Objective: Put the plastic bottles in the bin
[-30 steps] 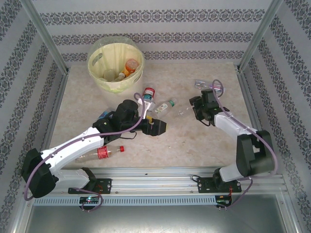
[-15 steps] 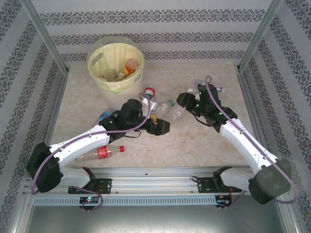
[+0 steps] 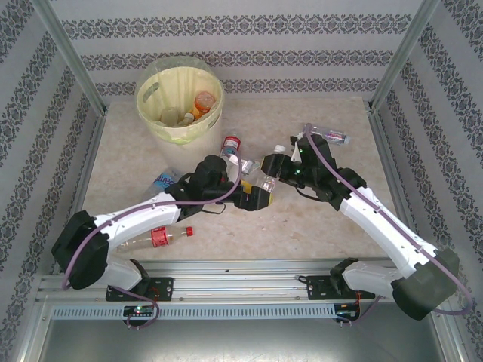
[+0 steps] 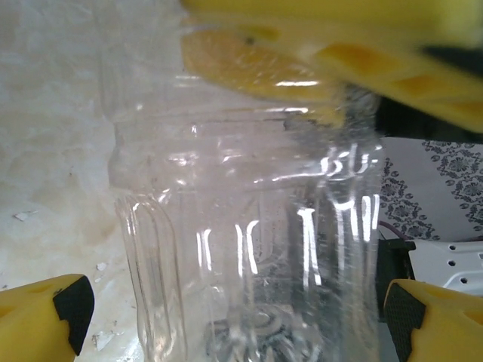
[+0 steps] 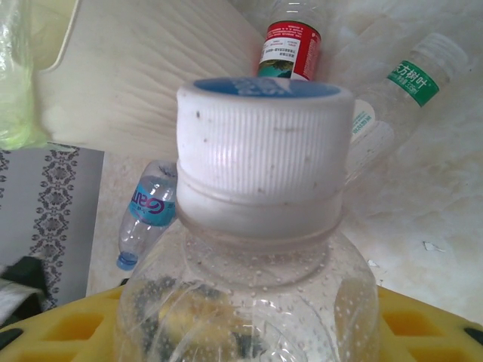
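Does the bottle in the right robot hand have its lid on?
On. The clear bottle wears a white cap with a blue top.

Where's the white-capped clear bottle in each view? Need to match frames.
Top external: white-capped clear bottle at table centre.
Left wrist: its ribbed clear body spans the middle.
Right wrist: its cap up close, centre.
Shared landmark: the right hand gripping it, with yellow fingers.
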Tool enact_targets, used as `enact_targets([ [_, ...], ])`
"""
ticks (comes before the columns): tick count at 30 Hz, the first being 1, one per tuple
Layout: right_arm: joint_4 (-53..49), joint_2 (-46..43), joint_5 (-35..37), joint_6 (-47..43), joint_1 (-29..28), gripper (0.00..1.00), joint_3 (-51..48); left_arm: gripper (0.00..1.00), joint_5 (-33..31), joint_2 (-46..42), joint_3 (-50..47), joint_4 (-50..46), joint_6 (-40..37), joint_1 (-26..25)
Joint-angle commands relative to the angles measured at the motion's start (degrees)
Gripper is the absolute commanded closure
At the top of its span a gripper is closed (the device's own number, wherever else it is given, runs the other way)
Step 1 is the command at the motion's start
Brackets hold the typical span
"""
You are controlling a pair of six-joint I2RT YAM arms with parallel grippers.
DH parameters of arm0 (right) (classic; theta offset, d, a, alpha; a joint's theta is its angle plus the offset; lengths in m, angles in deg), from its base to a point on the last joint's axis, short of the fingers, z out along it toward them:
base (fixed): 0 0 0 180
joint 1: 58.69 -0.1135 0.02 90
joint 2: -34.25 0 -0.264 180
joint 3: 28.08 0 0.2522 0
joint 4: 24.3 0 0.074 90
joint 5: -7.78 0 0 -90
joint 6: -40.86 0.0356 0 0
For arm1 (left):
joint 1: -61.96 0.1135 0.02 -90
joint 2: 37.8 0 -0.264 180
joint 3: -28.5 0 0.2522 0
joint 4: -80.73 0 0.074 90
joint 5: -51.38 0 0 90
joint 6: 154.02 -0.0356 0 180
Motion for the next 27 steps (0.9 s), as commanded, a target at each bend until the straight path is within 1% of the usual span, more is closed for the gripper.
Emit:
enact_targets([
  [1,-0.64,-1.2,-0.77,-1.49,-0.76,0.46,2.14,0.03,2.54,0.1,0.35,5.88,1.95,-0.42],
  [7,-1.64,-0.81,-1.14,-2.25,-1.37,0.45,2.53,0.21,2.37,-0.57,-0.26,9.25,3.44,-0.44],
  [9,-1.72,-0.63,-1.58,-2.4,-1.41,0.45,2.65,0.23,2.41,-0.57,-0.43,10.13,3.81,-0.42],
  [11,-1.79,-0.41,-1.86,-2.72,-1.64,0.45,3.01,0.27,2.57,-0.32,-0.43,10.22,3.99,-0.46],
  [13,-2.17,-0.31,-1.77,-3.02,-1.81,0.44,3.38,0.35,2.87,-0.16,-0.48,10.28,4.12,-0.42],
  [15,-2.34,-0.45,-1.58,-3.11,-1.84,0.42,3.36,0.4,3.11,-0.17,-0.31,10.35,4.25,-0.41],
  [18,-2.73,-0.74,-1.44,-3.04,-1.82,0.35,3.54,0.44,3.1,-0.59,-0.38,10.1,4.17,-0.44],
  [20,-3.3,-1.01,-1.22,-3.13,-1.76,0.25,3.78,0.44,2.65,-1.18,-0.35,9.62,4.12,-0.33],
  [23,-3.88,-1.86,-1.62,-3.3,-0.9,0.15,3.98,0.44,1.94,-2.47,-0.79,9.0,4.2,-0.08],
  [25,-3.02,-3.03,-3.66,-3.3,0.46,0.08,3.57,0.45,1.58,-3.43,-1.95,10.18,4.74,0.4],
  [27,-2.25,-4.2,-6.73,-3.43,2.25,0.03,3.2,0.45,1.57,-4.32,-2.69,11.05,5.51,0.93],
])
